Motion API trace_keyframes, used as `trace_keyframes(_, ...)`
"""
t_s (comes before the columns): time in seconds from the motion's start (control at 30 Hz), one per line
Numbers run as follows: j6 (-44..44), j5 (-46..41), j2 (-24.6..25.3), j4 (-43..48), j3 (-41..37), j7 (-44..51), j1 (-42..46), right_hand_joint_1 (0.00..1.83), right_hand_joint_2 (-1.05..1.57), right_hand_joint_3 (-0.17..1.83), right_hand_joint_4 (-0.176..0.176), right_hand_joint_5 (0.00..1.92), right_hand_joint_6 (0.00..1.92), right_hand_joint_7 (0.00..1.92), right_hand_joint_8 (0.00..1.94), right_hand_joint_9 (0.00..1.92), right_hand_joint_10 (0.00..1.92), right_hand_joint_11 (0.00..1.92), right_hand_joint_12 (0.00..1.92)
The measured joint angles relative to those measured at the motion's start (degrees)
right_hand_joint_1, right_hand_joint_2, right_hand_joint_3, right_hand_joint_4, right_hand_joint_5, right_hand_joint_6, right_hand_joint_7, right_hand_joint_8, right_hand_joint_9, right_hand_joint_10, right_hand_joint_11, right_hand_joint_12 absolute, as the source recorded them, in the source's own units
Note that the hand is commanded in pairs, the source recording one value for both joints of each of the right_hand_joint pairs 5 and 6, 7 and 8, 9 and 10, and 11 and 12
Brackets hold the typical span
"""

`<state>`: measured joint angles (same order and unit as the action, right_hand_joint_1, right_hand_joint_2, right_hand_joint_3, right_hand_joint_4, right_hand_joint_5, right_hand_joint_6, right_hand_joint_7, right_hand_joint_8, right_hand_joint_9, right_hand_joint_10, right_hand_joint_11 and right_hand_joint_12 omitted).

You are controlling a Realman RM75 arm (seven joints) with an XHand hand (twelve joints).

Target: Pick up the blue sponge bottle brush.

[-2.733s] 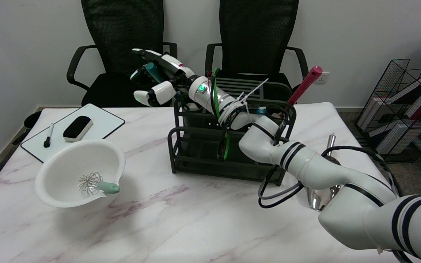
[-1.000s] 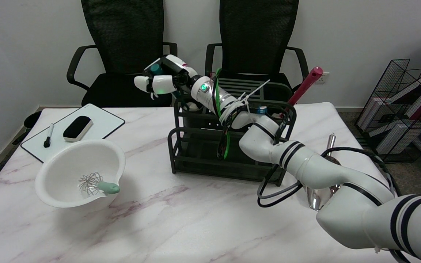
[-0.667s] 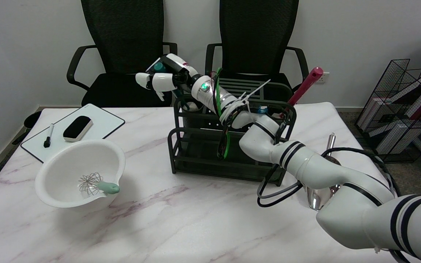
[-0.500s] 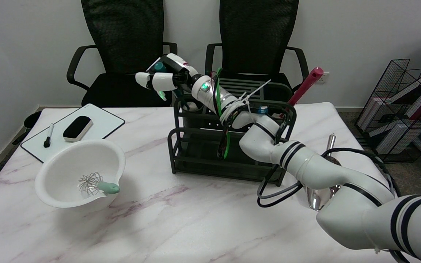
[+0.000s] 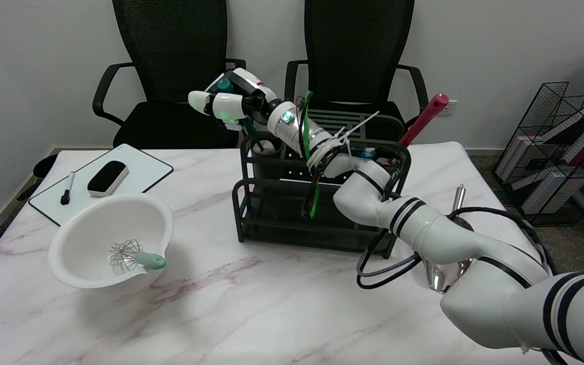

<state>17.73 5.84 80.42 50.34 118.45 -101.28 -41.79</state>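
My right hand is raised above the back left corner of the black rack, its fingers wrapped around the teal handle of the bottle brush. Only the top of that handle shows above the fingers. A thin dark shaft runs from under the hand down into the rack's left utensil cup. The brush's sponge end is partly visible in the cup's mouth.
A pink-handled tool leans out of the rack's right side. A white bowl with a small whisk sits at front left, a whiteboard with eraser and marker behind it. A metal scoop lies at right. Two chairs stand beyond the table.
The hand closed its fingers around the teal handle, then rose a little with it. The arm's forearm lifted slightly too.
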Motion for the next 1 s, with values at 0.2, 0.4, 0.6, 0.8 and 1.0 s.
trace_keyframes(0.2,0.18,-0.48,-0.23,1.35,-0.62,0.06,0.55,0.82,1.57,0.62,0.000,1.92,1.92,1.92,1.92,1.90,1.90,1.92,1.92)
trace_keyframes(0.4,0.25,-0.77,-0.47,3.04,-1.39,0.08,1.22,0.83,1.57,0.60,0.000,1.92,1.92,1.92,1.92,1.91,1.91,1.92,1.92)
trace_keyframes(0.6,0.25,-1.01,-0.65,4.38,-2.07,0.10,1.71,0.85,1.57,0.57,0.000,1.92,1.92,1.92,1.92,1.92,1.92,1.92,1.92)
trace_keyframes(0.8,0.24,-1.58,-0.75,5.18,-2.68,0.10,2.01,0.91,1.57,0.53,0.000,1.92,1.92,1.92,1.92,1.92,1.92,1.92,1.92)
trace_keyframes(1.0,0.23,-4.72,-0.86,5.15,-3.17,0.12,2.10,0.94,1.57,0.51,0.000,1.92,1.92,1.92,1.92,1.92,1.92,1.92,1.92)
